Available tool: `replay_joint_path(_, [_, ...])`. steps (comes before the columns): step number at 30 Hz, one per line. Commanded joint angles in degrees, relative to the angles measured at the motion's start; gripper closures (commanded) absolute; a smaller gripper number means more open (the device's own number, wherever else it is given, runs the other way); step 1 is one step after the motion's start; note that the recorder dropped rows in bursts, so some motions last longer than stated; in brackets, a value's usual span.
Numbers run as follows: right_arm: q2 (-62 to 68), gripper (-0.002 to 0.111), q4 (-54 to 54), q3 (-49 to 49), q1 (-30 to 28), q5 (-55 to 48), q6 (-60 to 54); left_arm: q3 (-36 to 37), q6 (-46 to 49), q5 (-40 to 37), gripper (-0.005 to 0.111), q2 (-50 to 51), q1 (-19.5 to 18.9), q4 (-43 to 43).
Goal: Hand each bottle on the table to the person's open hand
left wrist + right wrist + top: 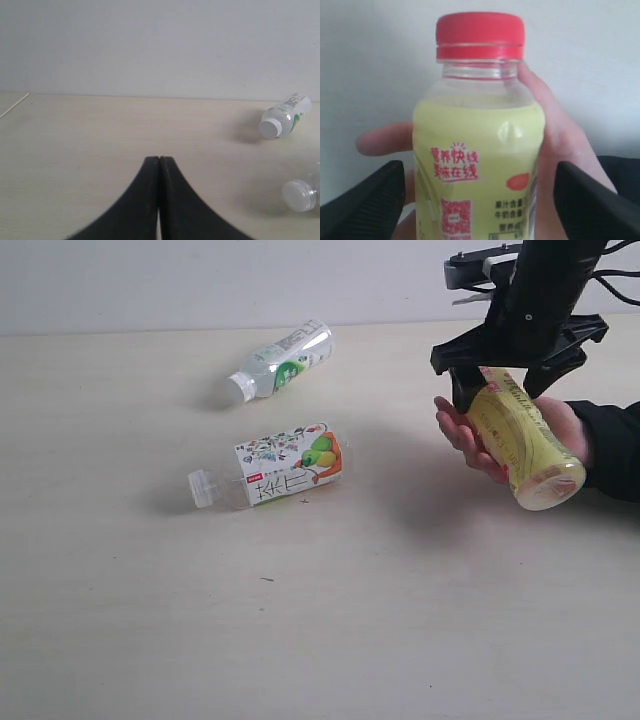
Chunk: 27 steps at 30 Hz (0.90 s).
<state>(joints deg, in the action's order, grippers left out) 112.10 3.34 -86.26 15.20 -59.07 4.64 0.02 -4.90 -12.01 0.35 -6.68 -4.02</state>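
On the person's hand [462, 436], yellow bottle [522, 445] between wide-open right jaws.

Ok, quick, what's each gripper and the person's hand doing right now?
Left gripper: shut, empty.
Right gripper: open, jaws clear on either side of the yellow bottle.
Person's hand: wrapped around the yellow bottle.

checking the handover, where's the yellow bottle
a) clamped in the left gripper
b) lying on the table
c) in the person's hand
c: the yellow bottle rests in the hand, and the right gripper stands open on either side of it.
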Motion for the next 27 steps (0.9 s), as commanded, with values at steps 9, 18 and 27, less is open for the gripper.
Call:
replay_joint_path(9, [-23.1, 0.097, -0.7, -2.2, -0.2, -8.1, -4.6, 0.0, 0.1, 0.3, 0.107, -0.3, -0.1, -0.1])
replay_joint_path(18, [-69.5, 0.108, -12.6, 46.3, -0.2, 25.1, -12.6, 0.0, 0.1, 0.3, 0.107, -0.3, -0.1, -0.1])
replay_joint_path(27, [-84.5, 0.108, -12.8, 55.7, -0.2, 23.8, -12.1, 0.0, 0.1, 0.3, 0.107, -0.3, -0.1, -0.1])
